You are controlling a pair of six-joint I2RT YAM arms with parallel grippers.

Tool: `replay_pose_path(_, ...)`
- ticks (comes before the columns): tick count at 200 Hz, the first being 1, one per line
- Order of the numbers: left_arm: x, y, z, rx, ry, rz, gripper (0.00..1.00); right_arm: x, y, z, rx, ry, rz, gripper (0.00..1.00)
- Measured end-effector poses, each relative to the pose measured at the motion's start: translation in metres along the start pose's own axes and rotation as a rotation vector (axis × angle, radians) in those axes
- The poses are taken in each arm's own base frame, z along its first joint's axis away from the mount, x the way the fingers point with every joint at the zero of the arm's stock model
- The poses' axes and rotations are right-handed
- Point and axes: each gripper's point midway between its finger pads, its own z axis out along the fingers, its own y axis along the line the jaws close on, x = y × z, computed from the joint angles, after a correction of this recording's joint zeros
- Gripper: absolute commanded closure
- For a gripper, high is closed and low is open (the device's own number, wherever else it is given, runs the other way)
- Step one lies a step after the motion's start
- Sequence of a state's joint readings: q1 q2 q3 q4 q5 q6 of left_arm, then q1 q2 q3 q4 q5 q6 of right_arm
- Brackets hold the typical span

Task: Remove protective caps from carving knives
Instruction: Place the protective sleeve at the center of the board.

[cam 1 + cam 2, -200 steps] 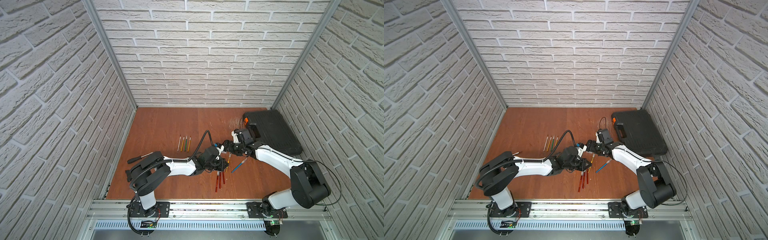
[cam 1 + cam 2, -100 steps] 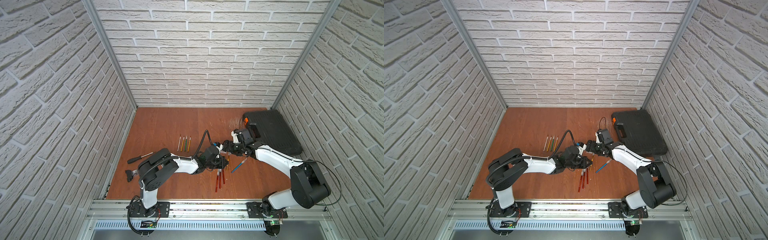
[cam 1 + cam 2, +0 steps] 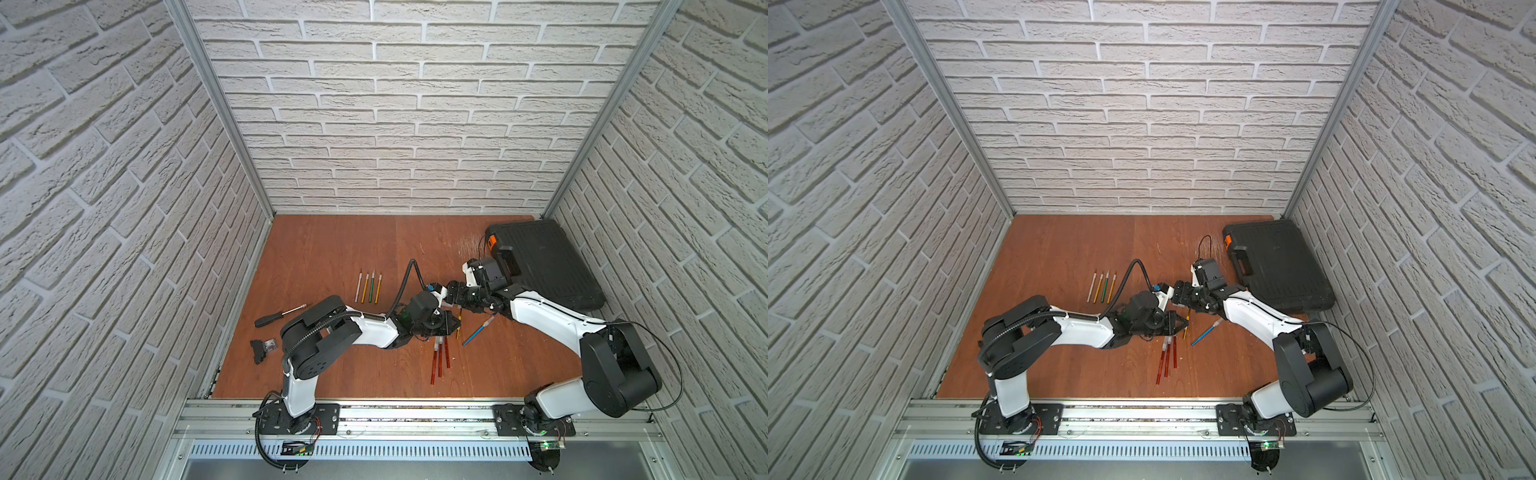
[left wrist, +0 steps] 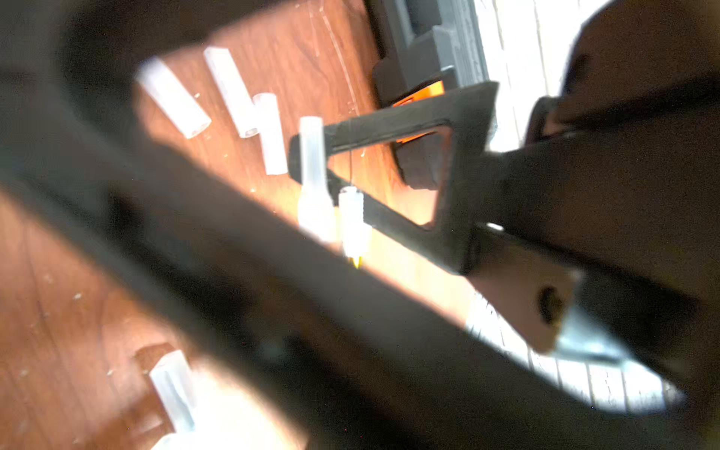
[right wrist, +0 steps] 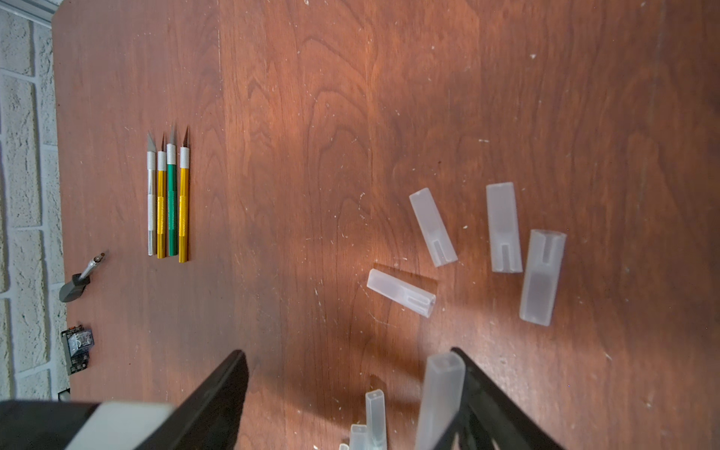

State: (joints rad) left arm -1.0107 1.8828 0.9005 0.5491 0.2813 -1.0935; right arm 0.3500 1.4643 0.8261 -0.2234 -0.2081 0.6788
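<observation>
My left gripper (image 3: pixel 452 326) is shut on a gold carving knife (image 3: pixel 459 328) at mid table. In the left wrist view its whitish protective cap (image 4: pixel 352 218) is still on, with the yellow handle below it. My right gripper (image 5: pixel 346 352) is open just beyond that end, and one cap (image 5: pixel 440 397) leans on a finger (image 5: pixel 487 393). Several loose caps (image 5: pixel 432 226) lie on the wood. Red knives (image 3: pixel 439 359) and a blue knife (image 3: pixel 478 330) lie capped nearby. A row of bare-bladed knives (image 3: pixel 369 286) lies to the left.
A closed black case (image 3: pixel 544 262) fills the back right corner. A black-handled screwdriver (image 3: pixel 280 316) and a small black part (image 3: pixel 262 349) lie near the left edge of the brown table (image 3: pixel 332 245). Brick walls stand on three sides.
The left arm's elbow has lifted and swung in toward the middle while its gripper stays shut at the same spot. The right arm has hardly moved.
</observation>
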Motion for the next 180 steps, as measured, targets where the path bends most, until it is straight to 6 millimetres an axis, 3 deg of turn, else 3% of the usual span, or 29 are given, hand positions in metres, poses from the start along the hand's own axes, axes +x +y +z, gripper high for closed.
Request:
replay_pose_path(87, 0.005, 0.019, 0.007, -0.050, 0.002, -0.047, 1.00, 0.000, -0.002, 0.000, 0.007, -0.002, 0.005, 0.20)
replay_pose_path(134, 0.005, 0.019, 0.007, -0.051, 0.003, -0.047, 1.00, 0.000, -0.003, 0.000, 0.014, -0.004, 0.002, 0.21)
replay_pose_path(180, 0.005, 0.012, -0.010, -0.050, 0.005, -0.022, 1.00, -0.005, -0.001, -0.012, 0.021, -0.040, -0.035, 0.21)
